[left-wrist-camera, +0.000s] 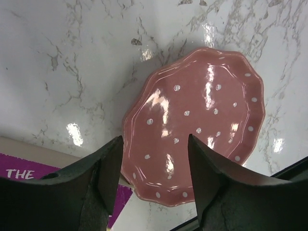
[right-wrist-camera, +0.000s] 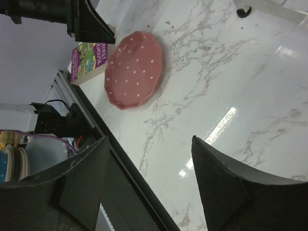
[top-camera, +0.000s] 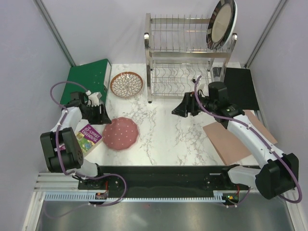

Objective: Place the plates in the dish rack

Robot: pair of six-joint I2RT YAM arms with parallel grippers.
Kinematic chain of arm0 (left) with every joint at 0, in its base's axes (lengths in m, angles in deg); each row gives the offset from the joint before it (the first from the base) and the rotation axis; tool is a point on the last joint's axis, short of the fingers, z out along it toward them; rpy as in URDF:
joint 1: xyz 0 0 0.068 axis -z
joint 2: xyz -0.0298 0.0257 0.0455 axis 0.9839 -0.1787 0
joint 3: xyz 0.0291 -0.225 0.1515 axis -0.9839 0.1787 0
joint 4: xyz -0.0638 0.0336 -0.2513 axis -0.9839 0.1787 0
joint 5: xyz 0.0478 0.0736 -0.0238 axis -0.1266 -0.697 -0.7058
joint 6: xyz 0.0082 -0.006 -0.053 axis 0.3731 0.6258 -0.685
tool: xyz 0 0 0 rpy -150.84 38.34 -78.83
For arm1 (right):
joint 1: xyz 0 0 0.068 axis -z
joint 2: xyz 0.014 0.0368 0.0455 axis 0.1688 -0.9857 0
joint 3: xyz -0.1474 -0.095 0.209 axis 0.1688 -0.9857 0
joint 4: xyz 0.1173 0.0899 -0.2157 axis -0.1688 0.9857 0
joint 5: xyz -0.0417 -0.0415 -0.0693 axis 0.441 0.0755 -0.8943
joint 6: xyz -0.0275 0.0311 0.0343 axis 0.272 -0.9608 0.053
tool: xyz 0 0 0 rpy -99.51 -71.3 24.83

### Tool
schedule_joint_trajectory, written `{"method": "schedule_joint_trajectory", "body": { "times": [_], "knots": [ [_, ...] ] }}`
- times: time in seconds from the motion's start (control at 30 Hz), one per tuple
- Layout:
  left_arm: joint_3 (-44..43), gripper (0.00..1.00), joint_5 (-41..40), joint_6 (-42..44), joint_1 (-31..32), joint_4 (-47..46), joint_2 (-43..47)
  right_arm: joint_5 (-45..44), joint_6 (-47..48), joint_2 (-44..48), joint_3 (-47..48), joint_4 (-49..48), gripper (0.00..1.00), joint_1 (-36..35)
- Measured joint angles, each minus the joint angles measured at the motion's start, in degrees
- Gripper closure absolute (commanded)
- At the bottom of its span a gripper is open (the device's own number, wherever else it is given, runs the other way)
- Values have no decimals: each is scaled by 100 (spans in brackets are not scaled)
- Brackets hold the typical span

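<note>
The pink plate (top-camera: 120, 133) with white dots lies flat on the marble table (top-camera: 163, 130), its left edge resting on a book. My left gripper (top-camera: 103, 115) hovers just left of it, jaws open; in the left wrist view the pink plate (left-wrist-camera: 202, 120) shows between and beyond the open left gripper (left-wrist-camera: 155, 144). A brown-and-white petal plate (top-camera: 126, 84) lies left of the dish rack (top-camera: 185, 53). A dark-rimmed beige plate (top-camera: 222, 24) stands upright in the rack's top tier, at the right. My right gripper (top-camera: 179, 110) is open over bare marble in front of the rack, holding nothing (right-wrist-camera: 151, 144).
A green binder (top-camera: 89, 77) lies at the back left. The purple book (top-camera: 89, 137) sits near the left arm. A brown board (top-camera: 238, 134) and a black mat (top-camera: 240, 86) cover the right side. From the right wrist, the pink plate (right-wrist-camera: 134, 70) and book (right-wrist-camera: 86, 60) lie far off.
</note>
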Motion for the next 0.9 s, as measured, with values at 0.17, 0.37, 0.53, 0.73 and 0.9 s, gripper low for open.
{"method": "schedule_joint_trajectory", "body": {
  "times": [0.17, 0.37, 0.53, 0.73, 0.9],
  "knots": [
    [0, 38, -160, 380, 0, 164, -173, 221, -424, -68, -553, -645, 25, -247],
    [0, 44, -472, 584, 0, 177, -619, 348, -732, -341, -916, -975, 25, -407],
    [-66, 65, -509, 774, 9, 326, -977, 363, -931, -503, -1051, -1432, 25, -511],
    [-542, 79, -420, 1036, 326, 697, -1373, 321, -1040, -544, -1259, -1690, 25, -542],
    [-695, 84, -354, 1038, 885, 848, -1567, 271, -1051, -542, -1320, -1738, 25, -542]
  ]
}}
